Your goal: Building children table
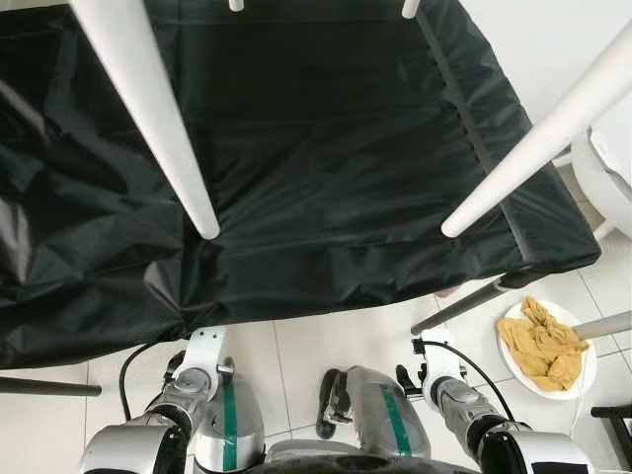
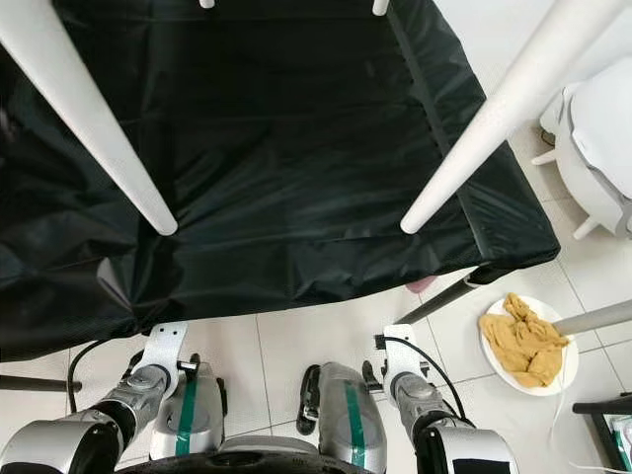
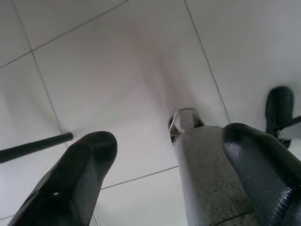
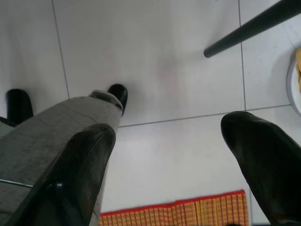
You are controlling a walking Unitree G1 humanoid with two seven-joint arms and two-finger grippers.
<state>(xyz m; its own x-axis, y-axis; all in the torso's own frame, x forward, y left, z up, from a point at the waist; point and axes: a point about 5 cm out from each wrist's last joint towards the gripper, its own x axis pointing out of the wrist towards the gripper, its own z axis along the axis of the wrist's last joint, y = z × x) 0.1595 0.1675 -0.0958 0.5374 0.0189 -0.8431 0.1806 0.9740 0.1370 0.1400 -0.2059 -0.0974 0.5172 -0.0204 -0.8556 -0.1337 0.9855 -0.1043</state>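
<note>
Two long white table legs point(image 1: 148, 99) point(image 1: 538, 138) slant across a surface draped in black cloth point(image 1: 326, 148). Their rounded ends point at the cloth's near part. The tips of two more white legs point(image 1: 235, 5) point(image 1: 410, 8) show at the far edge. Whatever the legs join to is out of frame. Both silver arms hang low beside my body, in front of the black cloth. My left gripper point(image 3: 169, 136) is open over floor tiles, with my own leg beyond its fingers. My right gripper point(image 4: 169, 127) is open too, holding nothing.
A white plate point(image 1: 583, 380) with crumpled yellow-brown material lies on the floor at the right. Dark metal legs point(image 1: 464, 304) point(image 1: 49, 387) stick out under the cloth. A white rounded object point(image 2: 597, 148) stands at the far right. A red-and-yellow mat edge point(image 4: 178, 209) lies on the tiles.
</note>
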